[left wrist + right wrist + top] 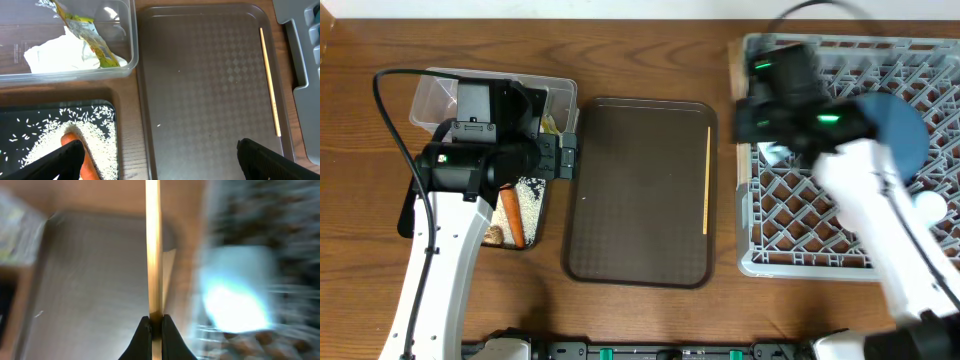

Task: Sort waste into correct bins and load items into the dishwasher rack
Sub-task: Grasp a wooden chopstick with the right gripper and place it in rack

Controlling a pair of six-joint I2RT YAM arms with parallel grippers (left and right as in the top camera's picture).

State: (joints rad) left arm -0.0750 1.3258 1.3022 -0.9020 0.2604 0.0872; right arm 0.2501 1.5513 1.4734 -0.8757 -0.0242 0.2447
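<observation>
Your left claw [160,148] hung over the left rim of the brown serving tray [640,230] with its fingers [55,162] spread wide and nothing between them. Off that left rim, toward the tray's far corner, sat the clear tub [131,45], which held the white tissue [55,57] and the yellow-green wrapper [95,42]. Off the same rim, toward the near corner, the black tray [30,120] carried the rice grains [97,137], the carrot [512,218] and, at its near end, the brown food lump [496,235]. The loose chopstick [706,180] lay flat inside the serving tray, along its right rim. Your right claw [156,330] was pressed together on the held chopstick [152,245], which ran straight out from the fingertips. That wrist view was badly smeared. From overhead the arm showed as a blur above the dishwasher rack [800,262], which stood on the bench [640,320] just right of the serving tray. The blue plate [905,135] sat in the rack, on the side away from the serving tray.
</observation>
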